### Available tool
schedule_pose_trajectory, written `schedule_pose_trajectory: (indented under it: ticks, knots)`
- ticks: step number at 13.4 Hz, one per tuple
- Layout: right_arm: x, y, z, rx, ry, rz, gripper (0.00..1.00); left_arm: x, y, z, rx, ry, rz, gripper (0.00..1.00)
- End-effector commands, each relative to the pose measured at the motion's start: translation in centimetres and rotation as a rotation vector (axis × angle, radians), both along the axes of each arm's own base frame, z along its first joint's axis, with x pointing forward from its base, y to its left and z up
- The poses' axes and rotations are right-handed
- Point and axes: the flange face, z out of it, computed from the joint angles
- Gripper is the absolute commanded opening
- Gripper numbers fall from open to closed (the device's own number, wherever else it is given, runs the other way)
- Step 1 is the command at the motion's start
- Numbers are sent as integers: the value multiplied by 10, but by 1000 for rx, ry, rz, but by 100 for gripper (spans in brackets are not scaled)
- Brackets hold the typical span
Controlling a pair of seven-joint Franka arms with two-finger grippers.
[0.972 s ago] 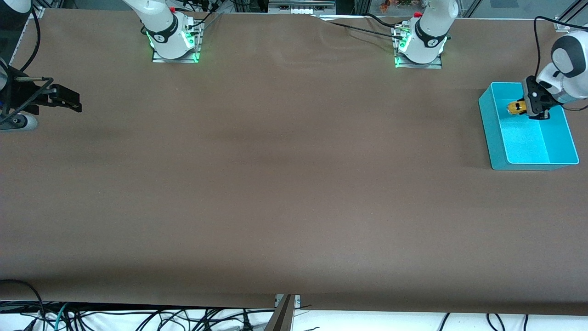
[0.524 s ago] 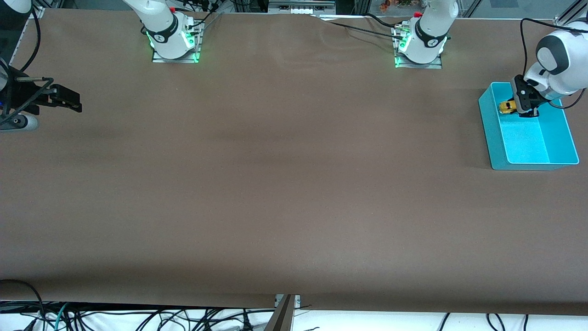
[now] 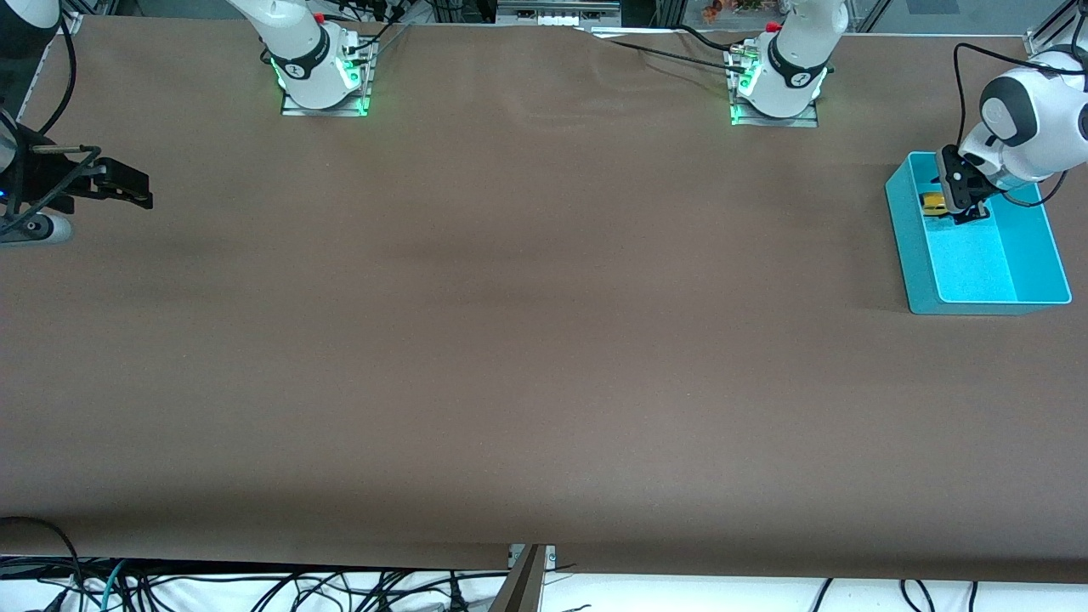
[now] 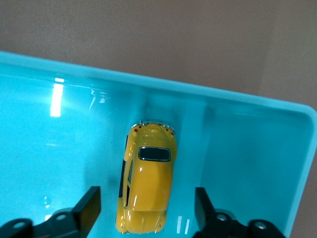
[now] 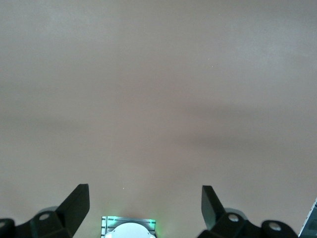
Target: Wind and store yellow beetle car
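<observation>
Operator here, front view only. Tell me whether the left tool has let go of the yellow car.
Observer: Yes. In the left wrist view the left tool stands open, and the yellow beetle car lies between its fingers without touching either.
Operator: Confirm it is in the bin.
Observer: It rests on the floor of the blue bin, one end close to a bin wall.
Operator: Report the right tool.
Observer: The right tool is open and empty over bare table, waiting at the right arm's end.

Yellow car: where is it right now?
The yellow car lies in the blue bin at the left arm's end of the table, between the open fingers of the left gripper.
</observation>
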Motion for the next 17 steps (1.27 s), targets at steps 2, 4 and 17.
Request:
schedule_pose_trajectory:
  ticks: [2,4,17]
  knots:
    - [0,0,4,11,-4,-7,100,7,7,16,31,-32,-9,100]
    - [0,-1,4,12,-4,-9,100,28,2,56,69,-108,-10,100]
    - [0,-3,4,11,-3,-12,100,174,-133,265,66,-213,538,100]
